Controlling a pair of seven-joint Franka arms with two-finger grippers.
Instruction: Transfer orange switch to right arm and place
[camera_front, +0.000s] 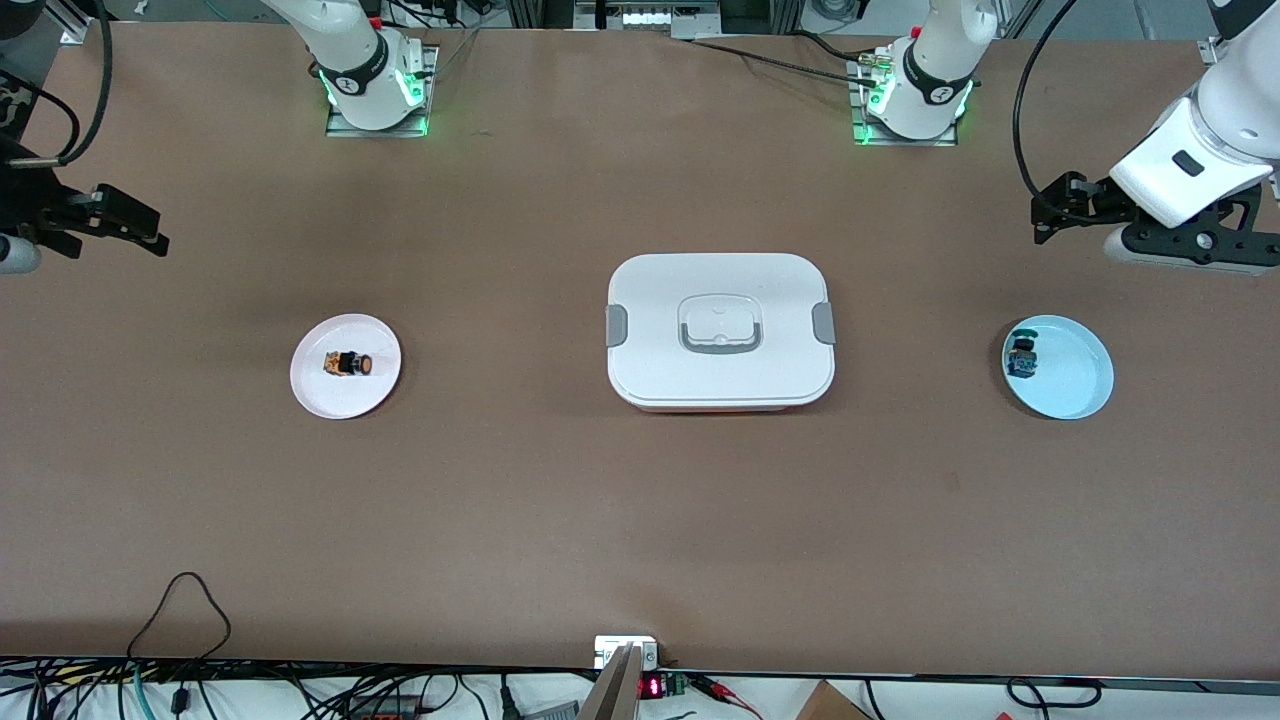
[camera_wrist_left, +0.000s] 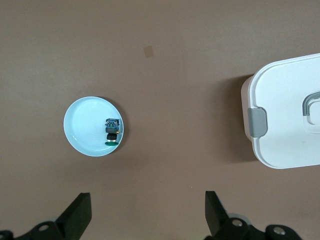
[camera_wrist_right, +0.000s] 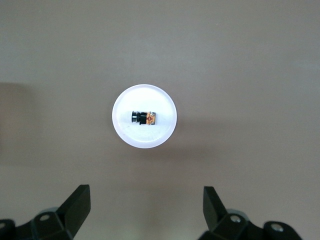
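the orange switch (camera_front: 349, 364) lies on its side on the pink plate (camera_front: 318, 395), toward the right arm's end from the white box (camera_front: 720, 390); the right gripper (camera_wrist_right: 146, 210), jaws wide like the waiting left gripper (camera_wrist_left: 148, 216), should descend squarely across its body.

I work in a robotics lab: my two arm bases (camera_front: 375, 85) are bolted to a brown-covered table (camera_front: 640, 500) at the frame's top, aluminium framing (camera_front: 640, 15) above them, loose cables (camera_front: 250, 690) and a red digital readout (camera_front: 650, 687) along the bottom edge.
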